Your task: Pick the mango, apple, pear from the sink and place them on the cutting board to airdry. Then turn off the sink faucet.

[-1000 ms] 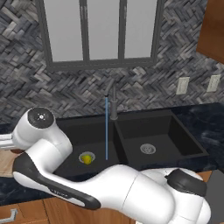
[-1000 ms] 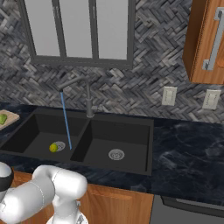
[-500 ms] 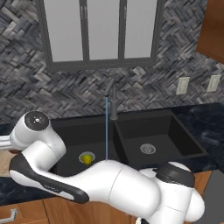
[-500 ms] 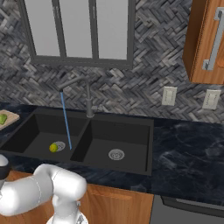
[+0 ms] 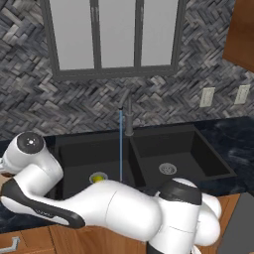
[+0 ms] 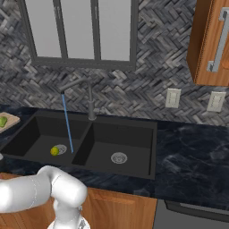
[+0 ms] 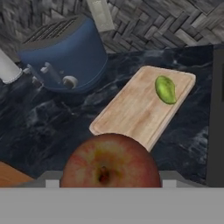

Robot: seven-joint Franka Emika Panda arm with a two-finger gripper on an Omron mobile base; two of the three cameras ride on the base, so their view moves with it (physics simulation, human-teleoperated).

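A red apple (image 7: 109,159) sits right at the bottom of the hand view, and my gripper (image 7: 109,180) is shut on it with the fingertips hidden behind it. It hangs above the dark counter, just short of the near corner of the tan cutting board (image 7: 131,111). A green elongated fruit (image 7: 165,89) lies on the board's far end; mango or pear, I cannot tell. A yellow-green round fruit (image 5: 98,177) rests on the drain of the left basin of the black sink (image 5: 198,158). Water runs in a thin stream from the sink faucet (image 5: 128,111).
A blue toaster (image 7: 65,54) stands on the counter just left of the board. A wall outlet (image 7: 101,15) is behind it. The board's corner (image 6: 11,120) shows at the far left of the right base view. My white arm (image 5: 99,203) reaches leftwards across the front of the sink.
The arm has swung a little further left in both base views, its hand end lower in the left one. The round fruit in the sink and the water stream are unchanged.
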